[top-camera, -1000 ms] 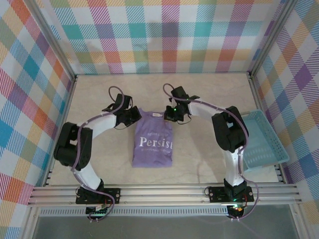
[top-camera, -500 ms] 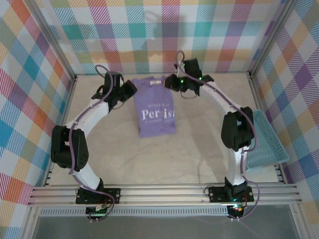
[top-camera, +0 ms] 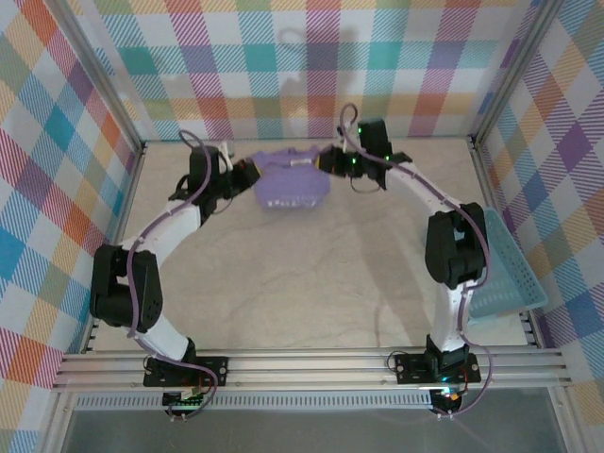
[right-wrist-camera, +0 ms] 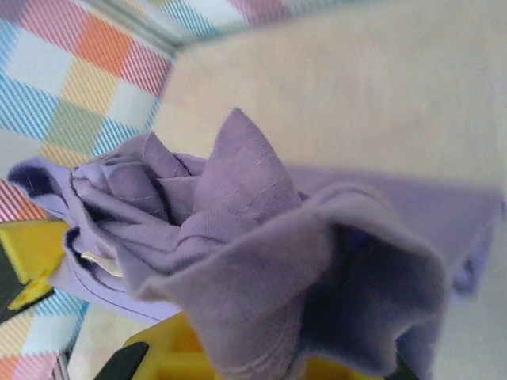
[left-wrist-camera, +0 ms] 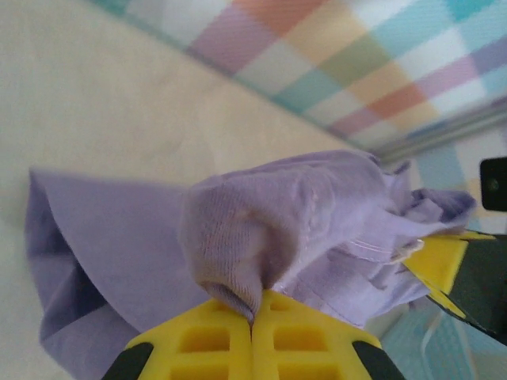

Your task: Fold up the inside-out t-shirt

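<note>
The left gripper (top-camera: pixel 247 173) was clamped shut on one end of the inside-out t-shirt (top-camera: pixel 291 182). In its wrist view the two yellow fingers (left-wrist-camera: pixel 214 340) met with no gap, and a fold of lavender fabric was pinched up between their tips. The right gripper (top-camera: pixel 327 162) was likewise closed on the shirt's other end, its yellow fingers mostly buried under bunched cloth in its own wrist view.

The shirt hung between the two grippers as a short, sagging bundle. It was gathered into creases at each grip and drooped in the middle, and it appeared lifted off the pale table (top-camera: pixel 311 283). The shirt was well to the left of the light blue basket (top-camera: pixel 505 269) and farther back than it.

Of the two grippers, the right was the nearer to the basket, and the left lay beyond the shirt from it. Both arms arched up and back from their bases. The right arm's upright link stood just beside the basket's left rim, while the left arm stood well apart from the basket, across the table.
</note>
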`<action>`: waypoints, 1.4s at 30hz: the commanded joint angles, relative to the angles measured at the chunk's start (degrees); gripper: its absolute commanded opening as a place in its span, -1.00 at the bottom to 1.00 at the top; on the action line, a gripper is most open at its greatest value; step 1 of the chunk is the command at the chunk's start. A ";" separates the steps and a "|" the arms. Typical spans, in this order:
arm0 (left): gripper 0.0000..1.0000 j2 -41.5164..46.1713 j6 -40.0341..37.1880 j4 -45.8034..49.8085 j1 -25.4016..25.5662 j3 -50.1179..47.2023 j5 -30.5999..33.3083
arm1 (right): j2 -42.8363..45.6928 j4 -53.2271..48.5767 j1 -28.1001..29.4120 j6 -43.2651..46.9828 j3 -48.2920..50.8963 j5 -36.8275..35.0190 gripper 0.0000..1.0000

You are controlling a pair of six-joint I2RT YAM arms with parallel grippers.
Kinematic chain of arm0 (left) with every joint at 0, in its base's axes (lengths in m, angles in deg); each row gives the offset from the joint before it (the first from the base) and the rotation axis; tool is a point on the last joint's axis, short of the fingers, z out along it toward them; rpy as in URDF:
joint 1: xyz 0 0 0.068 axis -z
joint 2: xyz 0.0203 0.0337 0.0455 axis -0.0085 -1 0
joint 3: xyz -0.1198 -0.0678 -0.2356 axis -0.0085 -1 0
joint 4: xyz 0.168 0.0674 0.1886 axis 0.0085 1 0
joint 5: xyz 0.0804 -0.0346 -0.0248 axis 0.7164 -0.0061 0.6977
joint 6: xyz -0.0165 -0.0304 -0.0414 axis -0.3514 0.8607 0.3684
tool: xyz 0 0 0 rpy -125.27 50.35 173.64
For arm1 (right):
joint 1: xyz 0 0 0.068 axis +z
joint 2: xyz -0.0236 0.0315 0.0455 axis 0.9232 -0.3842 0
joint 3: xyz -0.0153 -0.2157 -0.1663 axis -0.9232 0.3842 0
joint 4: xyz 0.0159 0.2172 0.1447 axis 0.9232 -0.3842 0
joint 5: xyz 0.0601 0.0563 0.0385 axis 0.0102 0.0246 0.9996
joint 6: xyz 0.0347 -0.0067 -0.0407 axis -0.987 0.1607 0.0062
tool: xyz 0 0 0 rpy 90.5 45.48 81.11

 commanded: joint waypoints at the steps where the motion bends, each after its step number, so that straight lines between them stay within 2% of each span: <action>1: -1.00 7.91 -1.52 -5.52 3.42 -8.30 -1.42 | 9.02 8.15 -0.17 0.00 10.15 2.04 -1.00; 4: -1.00 14.10 -1.88 -4.22 7.76 -15.08 1.79 | 15.08 9.25 0.23 -0.72 20.54 2.07 -1.00; 10: -1.00 25.84 3.24 -3.61 13.46 -28.47 9.77 | 24.52 5.01 1.90 -0.09 32.80 0.85 -1.00; 13: -1.00 31.08 6.79 -4.35 14.78 -34.48 12.98 | 27.08 4.84 2.38 -0.57 36.10 0.93 -1.00; 17: -1.00 33.43 7.22 -1.02 14.89 -35.11 18.40 | 25.58 3.49 2.93 0.06 33.63 0.16 -1.00; 30: -1.00 13.22 6.51 2.78 13.17 -21.55 28.41 | 9.33 -1.84 3.91 2.52 17.38 -6.24 -1.00; 37: -1.00 6.72 8.39 3.16 11.99 -19.83 31.24 | 1.29 -5.18 4.45 4.02 9.58 -8.23 -0.96; 42: -1.00 1.63 8.37 3.50 11.55 -18.28 31.04 | -3.19 -6.99 4.63 4.22 6.06 -9.74 -0.91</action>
